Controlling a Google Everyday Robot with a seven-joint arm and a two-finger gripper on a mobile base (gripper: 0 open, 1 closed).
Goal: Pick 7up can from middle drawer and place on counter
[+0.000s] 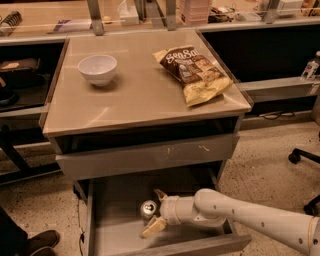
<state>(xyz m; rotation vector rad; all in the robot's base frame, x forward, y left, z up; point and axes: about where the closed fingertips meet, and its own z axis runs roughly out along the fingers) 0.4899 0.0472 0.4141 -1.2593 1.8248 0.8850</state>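
The 7up can (148, 208) is a small silvery can with a shiny top, standing upright on the floor of the open middle drawer (115, 220). My gripper (156, 211) reaches in from the right on a white arm. Its two pale fingers (153, 227) are spread, one behind the can and one in front, so the can sits at the mouth of the jaws. The fingers do not visibly press on it. The counter (140, 95) is the glossy beige cabinet top above the drawers.
A white bowl (97, 68) sits on the counter's left and a chip bag (194, 72) on its right. A drawer front with pale scratches (150, 152) overhangs the open drawer. A cluttered shelf with metal posts (150, 12) runs behind. An office chair base (306, 160) stands at right.
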